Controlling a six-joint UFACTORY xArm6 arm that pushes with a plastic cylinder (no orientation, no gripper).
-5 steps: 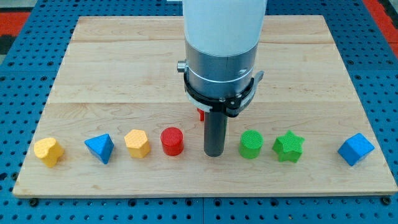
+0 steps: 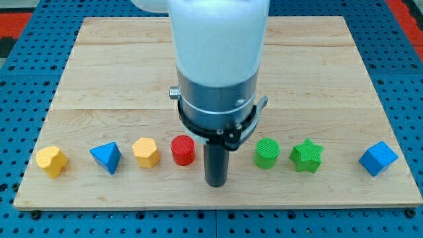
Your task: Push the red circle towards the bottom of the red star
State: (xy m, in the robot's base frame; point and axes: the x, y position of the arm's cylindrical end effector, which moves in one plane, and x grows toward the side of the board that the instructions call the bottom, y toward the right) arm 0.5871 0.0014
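Note:
The red circle (image 2: 183, 150) is a short red cylinder in the row of blocks near the view's bottom. My tip (image 2: 215, 183) is on the board just to the right of it and a little lower, a small gap away, not touching it. The red star does not show; the arm's body hides the board above and behind the rod.
In the same row, from the view's left: a yellow heart (image 2: 51, 160), a blue pyramid (image 2: 106, 157), a yellow hexagon (image 2: 145, 152), then right of my tip a green cylinder (image 2: 268, 153), a green star (image 2: 306, 156) and a blue cube (image 2: 378, 158). The board's bottom edge (image 2: 218, 202) is close below.
My tip has moved left and toward the view's bottom, closer to the red circle. The arm's body now covers the red patch seen behind the rod before. No block has moved.

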